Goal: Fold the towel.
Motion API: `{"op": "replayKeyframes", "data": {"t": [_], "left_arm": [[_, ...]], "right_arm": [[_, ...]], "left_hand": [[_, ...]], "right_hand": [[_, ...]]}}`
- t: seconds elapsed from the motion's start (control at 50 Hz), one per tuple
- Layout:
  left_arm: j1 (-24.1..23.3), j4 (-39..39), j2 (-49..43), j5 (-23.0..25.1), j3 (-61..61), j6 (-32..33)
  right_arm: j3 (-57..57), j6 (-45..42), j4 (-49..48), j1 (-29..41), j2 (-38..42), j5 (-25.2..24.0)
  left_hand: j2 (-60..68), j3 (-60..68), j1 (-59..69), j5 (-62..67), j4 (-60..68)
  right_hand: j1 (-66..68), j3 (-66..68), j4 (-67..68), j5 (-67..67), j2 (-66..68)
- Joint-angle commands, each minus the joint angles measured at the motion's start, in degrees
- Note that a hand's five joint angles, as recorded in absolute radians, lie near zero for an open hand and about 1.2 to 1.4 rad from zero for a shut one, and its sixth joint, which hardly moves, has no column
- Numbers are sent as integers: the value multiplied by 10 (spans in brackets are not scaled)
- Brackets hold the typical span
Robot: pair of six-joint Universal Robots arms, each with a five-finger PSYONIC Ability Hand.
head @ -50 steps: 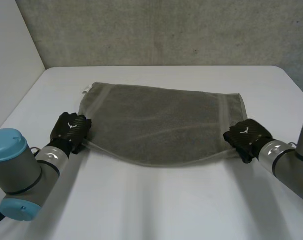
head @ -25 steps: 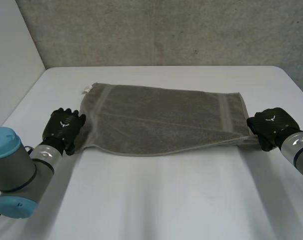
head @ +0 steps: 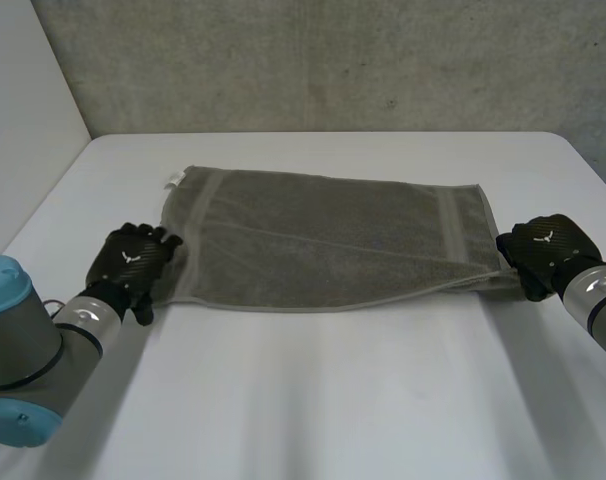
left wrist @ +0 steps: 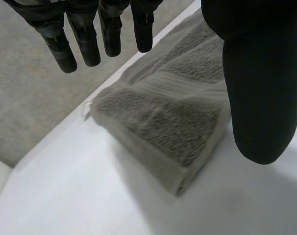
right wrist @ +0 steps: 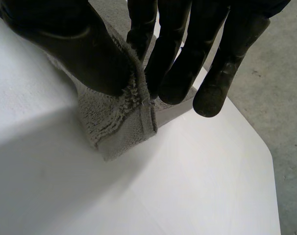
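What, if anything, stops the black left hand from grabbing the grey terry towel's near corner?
Probably nothing: the black left hand hangs open over the bare corner of the grey terry towel.

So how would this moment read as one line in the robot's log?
towel: unfolded, flat on table | left hand: open, at near left corner, not gripping | right hand: pinching near right corner

The towel (head: 328, 245) is grey-green terry with a woven band near each short end. It lies flat, not folded, long side across before me. My right hand (head: 543, 250) pinches its near right corner.
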Motion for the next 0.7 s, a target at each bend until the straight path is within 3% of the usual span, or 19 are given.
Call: {"op": "replayKeyframes", "data": {"t": [0.02,0.7], "left_arm": [[0,-7,-9,36,15,-40],[-7,-2,-101,38,103,-54]], "right_arm": [[0,0,0,0,4,0],[2,0,-7,1,19,-1]], "left_hand": [[16,16,15,18,16],[126,125,124,127,125]], "right_hand": [[32,29,31,24,30],[32,29,31,24,30]]}}
